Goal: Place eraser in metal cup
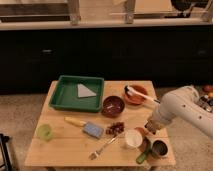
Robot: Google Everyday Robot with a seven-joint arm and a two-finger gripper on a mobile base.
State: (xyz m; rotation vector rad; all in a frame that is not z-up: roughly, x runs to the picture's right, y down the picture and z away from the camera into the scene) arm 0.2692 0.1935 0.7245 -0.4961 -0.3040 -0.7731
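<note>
One arm reaches in from the right, its gripper point(151, 127) low over the right end of the wooden table point(65, 150), just above and left of the metal cup point(160, 148); whether it grips anything I cannot tell. By my reading the task is in its later half, the arm close to the drop-off; yet the eraser cannot be picked out with certainty; a small reddish-brown patch under the gripper, beside the white cup point(132, 138), may be it or may be something else, so I would not call the placing done; what is left, as I judge it, is to bring the eraser squarely over the cup's mouth and let it go.

Several things crowd that corner; the white cup stands just left of the metal cup, and a green-handled item point(140, 156) lies between them at the table's front edge; a fork point(102, 148), a blue sponge pad point(93, 130) and a yellow-handled tool point(74, 121) lie further left, well apart from the cup. The arm's own bulk hides the table behind the gripper; the cup's inside is dark and shows nothing.
</note>
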